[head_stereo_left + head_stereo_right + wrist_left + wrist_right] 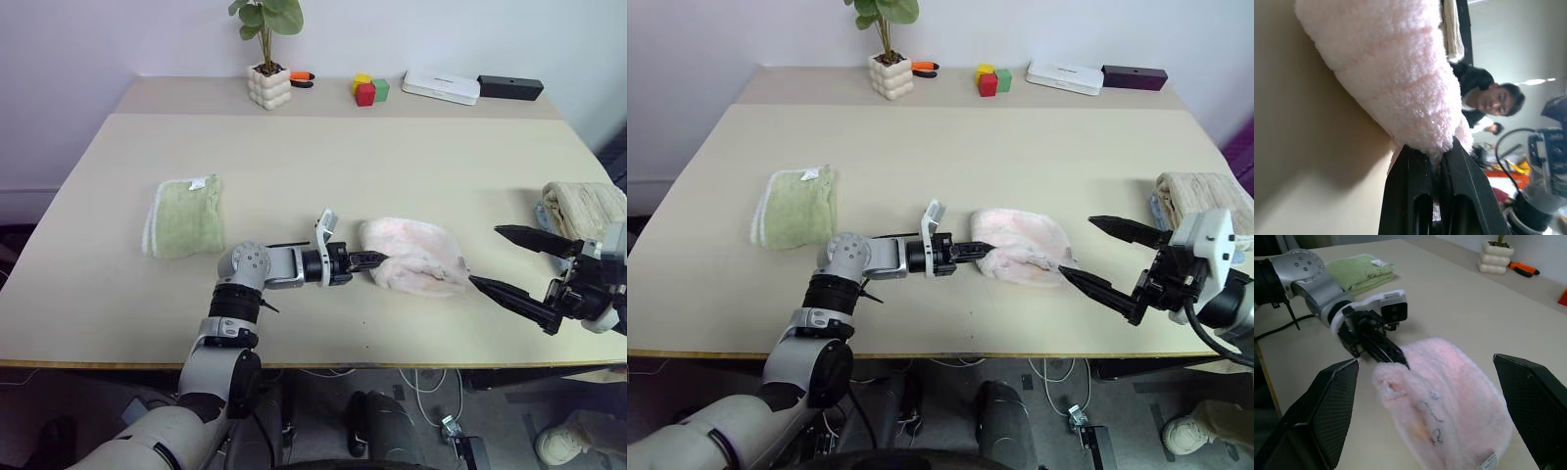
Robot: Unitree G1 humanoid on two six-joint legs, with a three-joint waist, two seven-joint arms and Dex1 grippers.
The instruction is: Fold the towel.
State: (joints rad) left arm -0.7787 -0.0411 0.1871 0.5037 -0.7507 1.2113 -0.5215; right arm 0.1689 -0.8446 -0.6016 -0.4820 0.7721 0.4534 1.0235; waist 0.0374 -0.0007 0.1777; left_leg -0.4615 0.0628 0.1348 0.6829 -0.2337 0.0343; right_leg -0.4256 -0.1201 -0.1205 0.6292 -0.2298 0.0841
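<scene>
- The towel, pale pink and fluffy, lies bunched in a folded heap on the tabletop; dark embroidered lines show on its upper layer in the right wrist view
- The left claw lies level at the towel's left end; its two black fingers are pinched together on the edge of the towel
- The right claw stands just right of the towel, fingers spread wide, holding nothing; the nearer finger's tip is by the towel's right end
- A green folded cloth lies well left of the towel; a beige folded towel lies well right of it
- A potted plant stands far behind the towel
</scene>
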